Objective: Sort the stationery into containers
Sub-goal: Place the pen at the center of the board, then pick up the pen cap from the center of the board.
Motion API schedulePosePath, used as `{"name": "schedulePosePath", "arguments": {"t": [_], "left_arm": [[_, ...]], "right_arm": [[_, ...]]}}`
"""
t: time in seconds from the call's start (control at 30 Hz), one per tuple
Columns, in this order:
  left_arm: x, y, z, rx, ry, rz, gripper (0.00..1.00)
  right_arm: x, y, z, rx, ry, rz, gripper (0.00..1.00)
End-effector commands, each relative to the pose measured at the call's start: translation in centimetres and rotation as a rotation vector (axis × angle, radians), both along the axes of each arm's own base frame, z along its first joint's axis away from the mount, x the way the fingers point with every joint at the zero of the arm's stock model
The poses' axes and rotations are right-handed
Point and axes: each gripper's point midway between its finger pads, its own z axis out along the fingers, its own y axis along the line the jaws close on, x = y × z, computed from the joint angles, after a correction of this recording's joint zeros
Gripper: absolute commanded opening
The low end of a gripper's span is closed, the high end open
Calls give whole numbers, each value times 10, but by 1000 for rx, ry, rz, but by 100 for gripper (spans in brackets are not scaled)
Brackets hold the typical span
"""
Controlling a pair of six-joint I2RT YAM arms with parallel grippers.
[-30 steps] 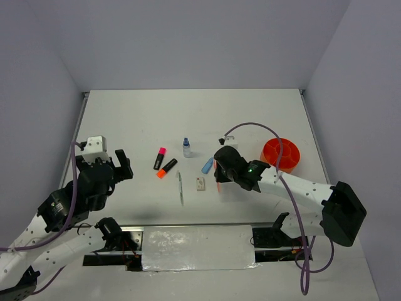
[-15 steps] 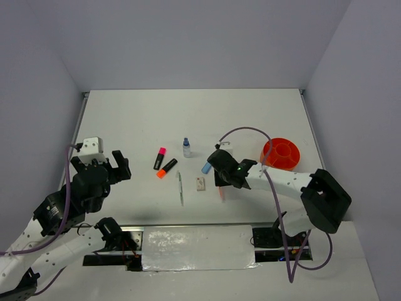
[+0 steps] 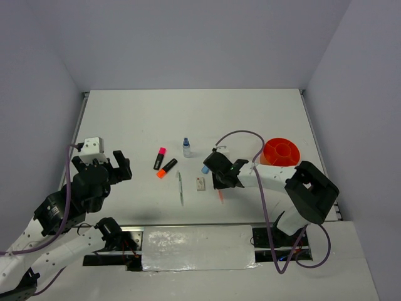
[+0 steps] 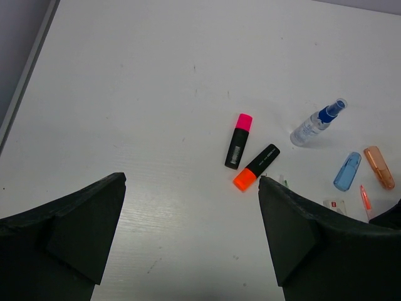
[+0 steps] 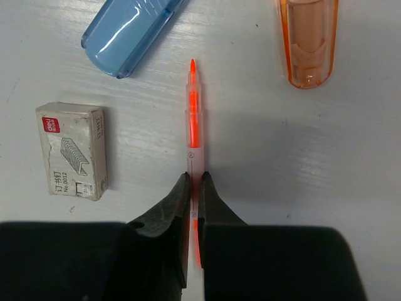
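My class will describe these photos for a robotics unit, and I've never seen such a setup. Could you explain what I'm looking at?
These are two robot arms bolted at the near edge of a white table, each ending in a two-fingered claw. One picture looks down from above; the other two come from cameras on each wrist. On it are a pink-capped highlighter, an orange-capped highlighter, a small blue-capped bottle, a blue marker, a peach marker, a silver pen and a little box of staples. An orange bowl stands at the right. The left claw hangs open, holding nothing. The right claw is almost shut, just above a thin orange pen.
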Motion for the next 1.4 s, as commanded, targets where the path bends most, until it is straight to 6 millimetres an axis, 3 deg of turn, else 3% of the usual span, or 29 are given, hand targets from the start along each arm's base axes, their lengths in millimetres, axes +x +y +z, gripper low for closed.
{"name": "schedulePosePath", "arguments": {"t": [0.0, 0.07, 0.1, 0.17, 0.2, 0.3, 0.53, 0.6, 0.67, 0.7, 0.77, 0.8, 0.83, 0.87, 0.9, 0.93, 0.97, 1.0, 1.03, 1.1, 1.13, 1.17, 1.2, 1.23, 1.27, 1.3, 1.37], "left_arm": [[3, -1, 6, -9, -28, -2, 99], [3, -1, 7, -9, -30, -3, 99], [2, -1, 7, -10, -31, -3, 99], [2, 0, 7, -12, -31, -2, 99], [2, -1, 8, -14, -34, -4, 99], [2, -1, 7, -14, -34, -4, 99], [2, -1, 6, -9, -28, -7, 99], [2, -2, 7, -11, -29, -9, 99], [3, -3, 7, -13, -29, -15, 99], [3, -4, 6, -10, -25, -18, 99], [3, -5, 6, -11, -24, -22, 99], [3, -6, 6, -14, -22, -26, 99], [3, -6, 5, -13, -21, -27, 99], [2, -6, 6, -14, -22, -29, 99], [2, -6, 6, -16, -23, -32, 99], [2, -6, 6, -19, -25, -34, 99], [1, -6, 7, -24, -30, -40, 99], [1, -7, 7, -26, -33, -45, 99], [0, -7, 7, -25, -36, -52, 99], [1, -10, 7, -25, -38, -64, 99], [1, -11, 7, -22, -35, -72, 99], [2, -13, 7, -21, -34, -77, 99], [3, -15, 6, -20, -31, -83, 99], [3, -17, 5, -13, -26, -97, 99], [5, -20, 3, -8, -21, -106, 99], [5, -22, 3, -3, -18, -117, 99], [7, -27, 0, 7, -4, -131, 99]], "right_arm": [[7, 11, 1, 30, -7, -6, 7], [8, 10, 1, 29, -6, -12, 14], [7, 11, 2, 31, -6, -11, 24], [7, 12, 8, 40, -13, -8, 30], [8, 10, 11, 42, -21, -13, 39], [8, 11, 27, 67, -44, -13, 49], [6, 11, 103, 211, -168, 21, 58], [14, 5, 142, 248, -259, 26, 62], [22, -11, 171, 257, -321, 8, 66], [40, -27, 192, 251, -375, -25, 67], [57, -44, 208, 262, -395, -44, 68], [72, -53, 225, 255, -432, -47, 68], [90, -84, 226, 212, -428, -138, 69], [105, -95, 217, 157, -395, -161, 69], [121, -106, 237, 151, -426, -201, 70], [134, -130, 236, 118, -418, -276, 73], [153, -138, 240, 104, -420, -315, 76], [162, -149, 242, 91, -419, -359, 85], [173, -173, 241, 62, -412, -436, 85], [196, -200, 238, 4, -396, -543, 85], [207, -220, 220, -38, -348, -600, 85], [216, -235, 230, -70, -375, -655, 85], [217, -247, 224, -97, -353, -690, 85], [225, -256, 206, -126, -311, -715, 85], [229, -274, 206, -131, -310, -776, 85], [232, -276, 199, -133, -297, -789, 85], [233, -307, 182, -155, -275, -882, 86]]}}
